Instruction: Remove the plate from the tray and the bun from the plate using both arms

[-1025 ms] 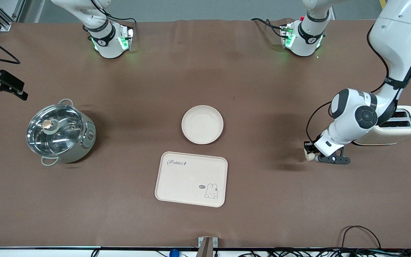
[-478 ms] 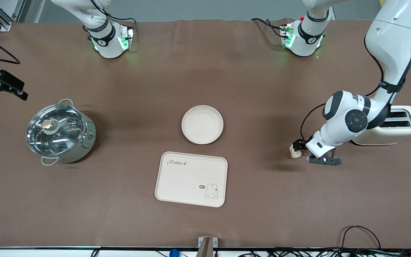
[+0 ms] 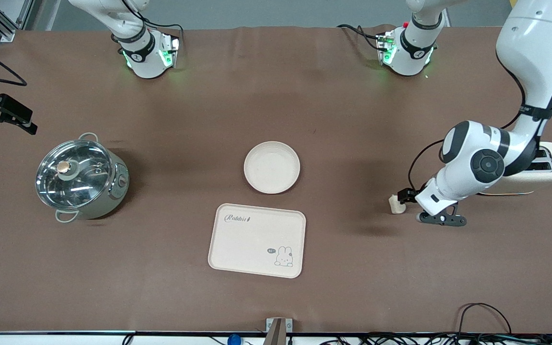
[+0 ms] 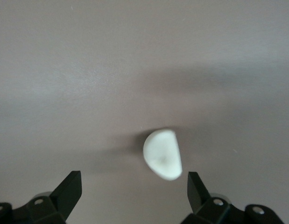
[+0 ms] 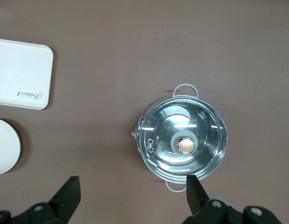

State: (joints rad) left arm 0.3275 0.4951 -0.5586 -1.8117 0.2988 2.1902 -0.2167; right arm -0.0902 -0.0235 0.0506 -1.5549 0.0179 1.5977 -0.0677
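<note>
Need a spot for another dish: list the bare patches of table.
Bare table lies between the pot and plate, and between the tray and bun. It is crowded around the open left gripper and toaster.

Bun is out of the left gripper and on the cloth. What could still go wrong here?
The left gripper hangs open just over the bun, so a careless retreat could clip it and roll it. The left arm's elbow sits close over the toaster and might bump it. The plate lies beside the tray, both apparently safe.
</note>
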